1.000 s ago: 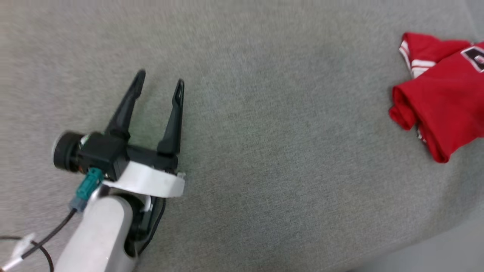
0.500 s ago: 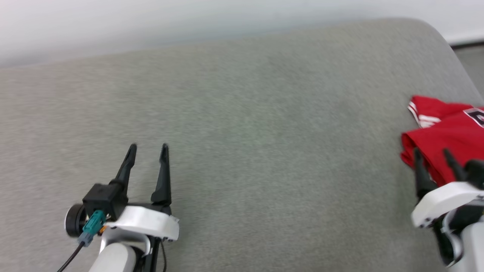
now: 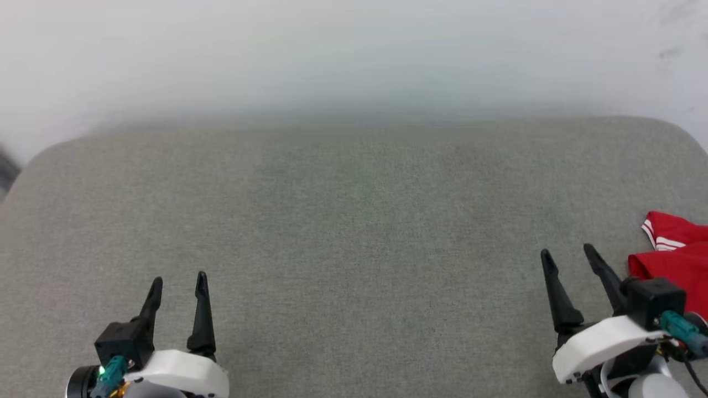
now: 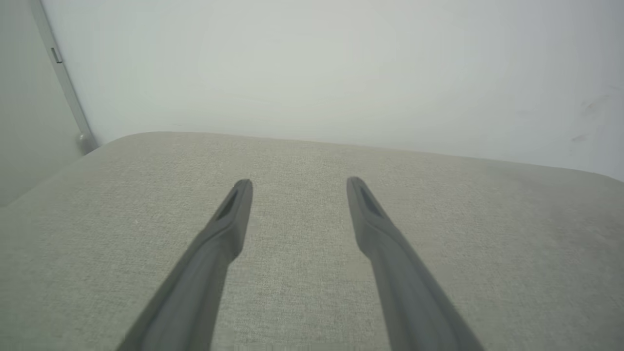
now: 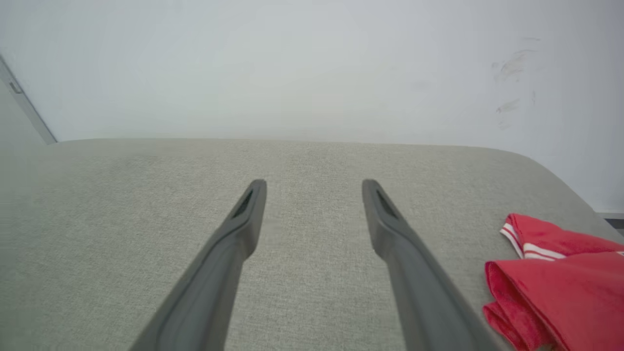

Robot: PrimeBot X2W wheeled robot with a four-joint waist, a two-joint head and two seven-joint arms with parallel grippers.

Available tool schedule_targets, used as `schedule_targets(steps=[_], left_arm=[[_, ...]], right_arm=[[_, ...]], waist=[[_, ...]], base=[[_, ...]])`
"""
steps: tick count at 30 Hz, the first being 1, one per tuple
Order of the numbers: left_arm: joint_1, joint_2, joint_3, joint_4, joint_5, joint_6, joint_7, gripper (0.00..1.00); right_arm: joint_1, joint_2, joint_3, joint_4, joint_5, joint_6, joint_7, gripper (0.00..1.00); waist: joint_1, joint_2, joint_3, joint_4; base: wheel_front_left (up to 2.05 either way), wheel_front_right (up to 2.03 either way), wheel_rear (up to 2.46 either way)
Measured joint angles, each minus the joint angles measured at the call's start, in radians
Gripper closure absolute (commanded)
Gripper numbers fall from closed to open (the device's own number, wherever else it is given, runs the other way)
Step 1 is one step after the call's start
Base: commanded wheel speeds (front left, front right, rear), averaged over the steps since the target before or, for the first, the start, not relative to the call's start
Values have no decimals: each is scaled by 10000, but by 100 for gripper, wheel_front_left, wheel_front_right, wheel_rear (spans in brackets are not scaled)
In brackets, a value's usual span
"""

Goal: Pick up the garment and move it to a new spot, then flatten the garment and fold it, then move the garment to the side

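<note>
Well, on the wide grey cushion [image 3: 354,232] the red T-shirt [image 3: 677,260] lies folded in a compact bundle at the right edge, just beside my right hand [image 3: 567,250], so I judge folding and setting aside done. Both it and my left hand [image 3: 180,278] hover released, holding nothing.

left gripper [image 3: 177,279]: fingers parted, empty | right gripper [image 3: 568,252]: fingers parted, empty
</note>
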Motion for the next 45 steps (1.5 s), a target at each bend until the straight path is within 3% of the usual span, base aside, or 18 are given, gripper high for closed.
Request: schedule_targets(steps=[11,29,30,33,45], left_arm=[[651,-138,13,109,282,-25,-4,0],[644,-345,284,71,518,-345,-15,0],[647,-374,286,100,523,-351,-13,100],[801,-502,253,297,401,-385,67,100],[672,-794,704,456,-1507,-784,654,100]], right_arm=[[1403,27,-17,-1628,-2,-2,529,0],[1510,128,-52,-1933,-48,-2,612,0],[1514,130,-52,-1891,-40,0,612,100],[1582,136,-42,-1639,96,0,621,100],[1495,192,-190,-1262,2435,0,874,100]], waist=[[0,0,-698,-147],[2,0,-732,-169],[2,0,-733,-164],[2,0,-727,-158],[2,0,-683,-113]], base=[[0,0,0],[0,0,0],[0,0,0],[0,0,0],[0,0,0]])
